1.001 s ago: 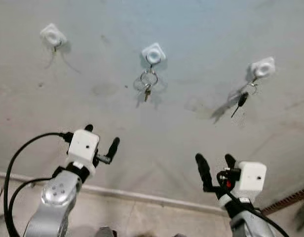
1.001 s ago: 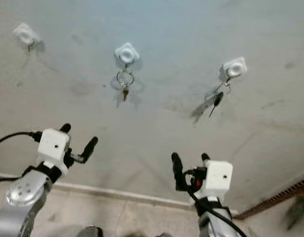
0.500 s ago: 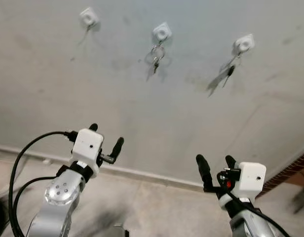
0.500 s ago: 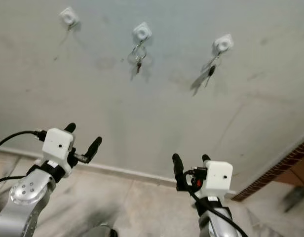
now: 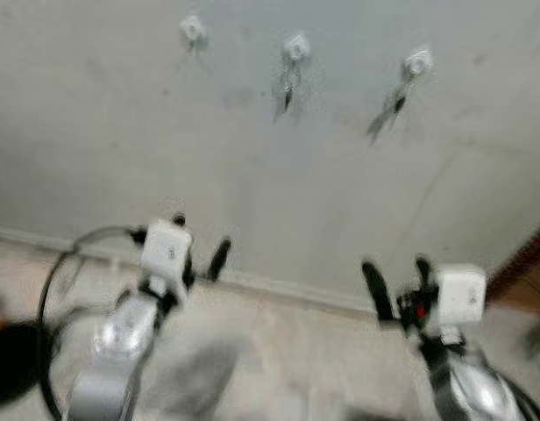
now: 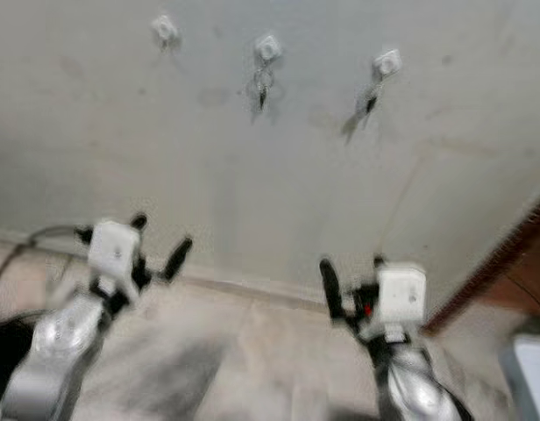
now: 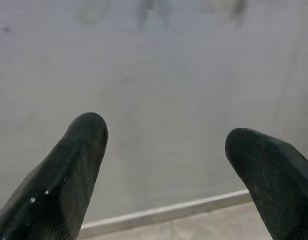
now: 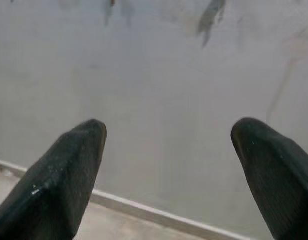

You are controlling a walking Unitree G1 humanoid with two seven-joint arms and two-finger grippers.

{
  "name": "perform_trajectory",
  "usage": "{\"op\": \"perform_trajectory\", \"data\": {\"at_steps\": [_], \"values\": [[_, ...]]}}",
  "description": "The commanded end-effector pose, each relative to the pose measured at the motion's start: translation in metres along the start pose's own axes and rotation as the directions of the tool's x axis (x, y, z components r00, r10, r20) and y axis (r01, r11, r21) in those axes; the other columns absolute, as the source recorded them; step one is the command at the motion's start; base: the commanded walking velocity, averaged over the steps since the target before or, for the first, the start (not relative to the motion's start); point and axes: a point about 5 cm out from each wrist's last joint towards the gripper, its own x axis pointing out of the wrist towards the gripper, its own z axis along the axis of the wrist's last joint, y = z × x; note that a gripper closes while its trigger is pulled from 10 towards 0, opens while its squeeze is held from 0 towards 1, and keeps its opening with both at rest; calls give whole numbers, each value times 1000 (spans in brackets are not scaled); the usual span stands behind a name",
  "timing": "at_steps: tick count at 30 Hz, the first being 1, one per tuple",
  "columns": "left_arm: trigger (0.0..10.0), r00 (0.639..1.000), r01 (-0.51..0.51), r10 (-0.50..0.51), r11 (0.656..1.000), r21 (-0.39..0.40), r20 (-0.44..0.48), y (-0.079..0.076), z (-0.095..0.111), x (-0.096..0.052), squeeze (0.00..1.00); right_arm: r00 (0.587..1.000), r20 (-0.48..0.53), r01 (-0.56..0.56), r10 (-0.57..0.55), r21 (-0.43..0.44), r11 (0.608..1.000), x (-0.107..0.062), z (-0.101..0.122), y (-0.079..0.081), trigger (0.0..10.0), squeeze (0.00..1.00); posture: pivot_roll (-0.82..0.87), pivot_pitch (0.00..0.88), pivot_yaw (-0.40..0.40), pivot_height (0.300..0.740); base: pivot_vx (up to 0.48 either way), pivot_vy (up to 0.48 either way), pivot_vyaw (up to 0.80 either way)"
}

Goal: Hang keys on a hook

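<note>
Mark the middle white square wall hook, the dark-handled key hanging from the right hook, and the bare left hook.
middle white square wall hook (image 5: 296, 46), left eye view, on its white plate.
dark-handled key (image 5: 399, 104), left eye view, on its dark handle.
left white hook (image 5: 193, 29), left eye view, on its plate.

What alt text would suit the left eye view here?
Blurred view of a grey wall with three white hooks; keys hang on the middle hook and right hook. Below, the open, empty left gripper and right gripper are raised.
</note>
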Motion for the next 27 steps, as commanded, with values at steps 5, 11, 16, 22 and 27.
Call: {"op": "perform_trajectory", "data": {"at_steps": [5, 11, 16, 22, 27], "values": [[10000, 999, 27, -28, 1000, 14, 37, -4, 7, 14, 0, 998, 29, -47, 49, -74, 996, 18, 11, -16, 10000, 0, 105, 50, -52, 740, 0, 0, 0], [10000, 999, 28, -29, 1000, 3, 46, -6, 7, 17, 0, 999, 11, -47, 48, -113, 992, 19, 7, -26, 10000, 0, 101, 46, -54, 740, 0, 0, 0], [10000, 999, 27, -27, 1000, -13, 46, -7, 5, 16, 0, 1000, -11, 16, -17, -88, 996, 15, -1, -35, 10000, 0, 94, 41, -56, 740, 0, 0, 0], [10000, 998, 49, -48, 998, -34, 38, -13, 1, 19, 0, 997, -13, 72, -73, -45, 996, 13, -8, -30, 10000, 0, 80, 31, -63, 740, 0, 0, -533], [10000, 998, 54, -53, 998, -44, 31, -19, -1, 24, 0, 992, 8, 127, -126, -11, 992, 16, -5, -29, 10000, 0, 72, 32, -68, 740, 0, 0, -160]]}}
